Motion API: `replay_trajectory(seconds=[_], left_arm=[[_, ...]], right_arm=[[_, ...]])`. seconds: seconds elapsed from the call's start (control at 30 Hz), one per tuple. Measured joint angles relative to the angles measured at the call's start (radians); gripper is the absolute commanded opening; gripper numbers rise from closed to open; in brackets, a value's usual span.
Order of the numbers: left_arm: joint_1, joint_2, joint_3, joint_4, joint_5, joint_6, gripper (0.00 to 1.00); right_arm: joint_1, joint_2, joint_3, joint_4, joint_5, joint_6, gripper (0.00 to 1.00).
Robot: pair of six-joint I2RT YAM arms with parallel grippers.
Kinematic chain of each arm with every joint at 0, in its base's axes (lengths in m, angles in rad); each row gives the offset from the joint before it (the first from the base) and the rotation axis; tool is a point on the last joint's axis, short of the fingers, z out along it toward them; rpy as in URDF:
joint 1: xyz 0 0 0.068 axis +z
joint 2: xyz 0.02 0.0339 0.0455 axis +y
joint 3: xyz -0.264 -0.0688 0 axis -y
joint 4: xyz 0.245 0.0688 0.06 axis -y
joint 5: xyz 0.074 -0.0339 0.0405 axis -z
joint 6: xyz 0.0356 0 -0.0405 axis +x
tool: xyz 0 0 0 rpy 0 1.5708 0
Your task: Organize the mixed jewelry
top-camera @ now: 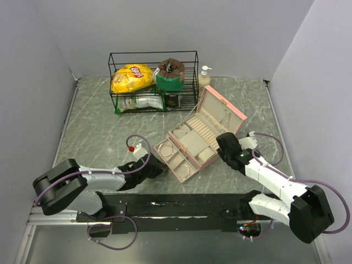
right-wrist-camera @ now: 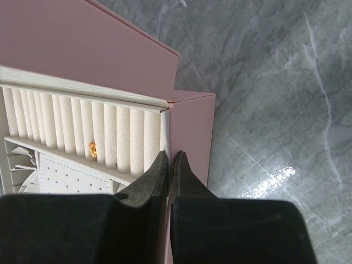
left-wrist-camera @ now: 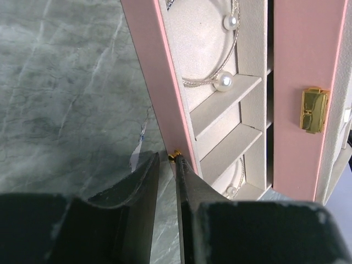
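Left wrist view shows the left gripper (left-wrist-camera: 166,158) low over the table (left-wrist-camera: 66,99), its jaws a narrow slit apart. A tiny gold knob (left-wrist-camera: 175,154) sits right at the tip of the finger on the box side, fixed to the outer wall of the pink box's drawer. The knob is so small that I cannot tell whether it is pinched or merely lies against the finger. Inside the box, at about one o'clock from the tips, a pearl chain (left-wrist-camera: 223,82) lies curled in a compartment of the tray (left-wrist-camera: 253,44). In the right wrist view the right gripper (right-wrist-camera: 170,157) has its jaws closed on the box's corner wall, one finger inside it and one outside, seemingly steadying it. A small gold bit (right-wrist-camera: 92,148) sits among the ring rolls (right-wrist-camera: 66,126) at nine o'clock from it. From above, the left gripper stands at eight o'clock of the box and the right at four. The step in hand looks like pushing the box's drawer shut. Next that calls for pushing the drawer into the box, with the box held steady.
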Motion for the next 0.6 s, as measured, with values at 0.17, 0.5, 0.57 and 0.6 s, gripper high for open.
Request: replay_trajectory(seconds=[0.17, 0.5, 0.57, 0.6], left_arm=[[0.004, 0.007, 0.004, 0.006, 0.013, 0.01, 0.27], [0.005, 0.031, 0.025, 0.003, 0.027, 0.029, 0.31], [0.006, 0.047, 0.037, 0.003, 0.037, 0.041, 0.32], [0.006, 0.051, 0.042, 0.003, 0.04, 0.044, 0.34]], right_arm=[[0.0, 0.0, 0.0, 0.0, 0.0, 0.0, 0.0], [0.0, 0.001, 0.0, 0.001, 0.0, -0.002, 0.0], [0.0, 0.003, 0.001, 0.002, 0.0, -0.005, 0.0], [0.0, 0.003, 0.001, 0.001, 0.0, -0.006, 0.0]])
